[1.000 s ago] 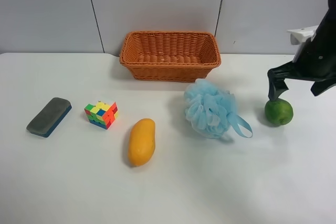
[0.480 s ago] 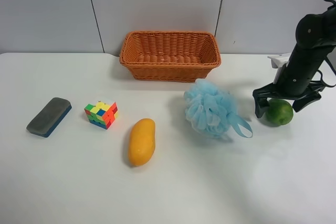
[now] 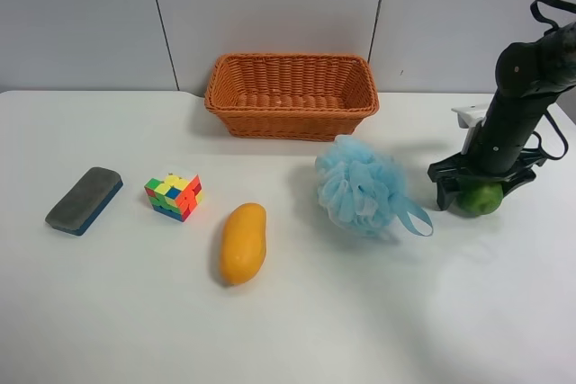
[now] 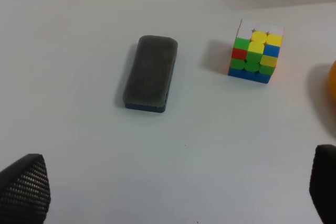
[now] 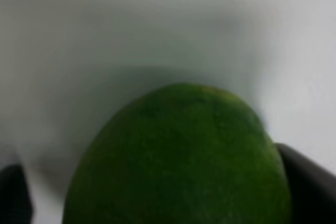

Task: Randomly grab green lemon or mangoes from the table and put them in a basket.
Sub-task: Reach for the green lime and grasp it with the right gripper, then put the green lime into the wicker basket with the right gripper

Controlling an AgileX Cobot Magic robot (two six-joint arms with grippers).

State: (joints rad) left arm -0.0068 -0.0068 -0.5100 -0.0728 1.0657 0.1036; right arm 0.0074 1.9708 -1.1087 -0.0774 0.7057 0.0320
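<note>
Fingers [image 5: 310,184] of the right gripper [image 3: 480,192] straddle the green lemon [image 3: 482,200] on the table [image 3: 360,312], spread, unclamped. Grasp step. Next, likely: close, lift, carry to the basket [image 3: 291,119].

- The bath sponge [image 3: 363,185] sits between the green lemon [image 3: 483,200] and the basket [image 3: 290,120], its ribbon loop reaching toward the lemon.
- The basket's top is open, with the wall [image 3: 270,6] close behind it.
- Bare table [image 3: 360,312] surrounds the mango [image 3: 243,242]; the puzzle cube [image 3: 174,196] is near, the board eraser [image 3: 85,199] farther off.
</note>
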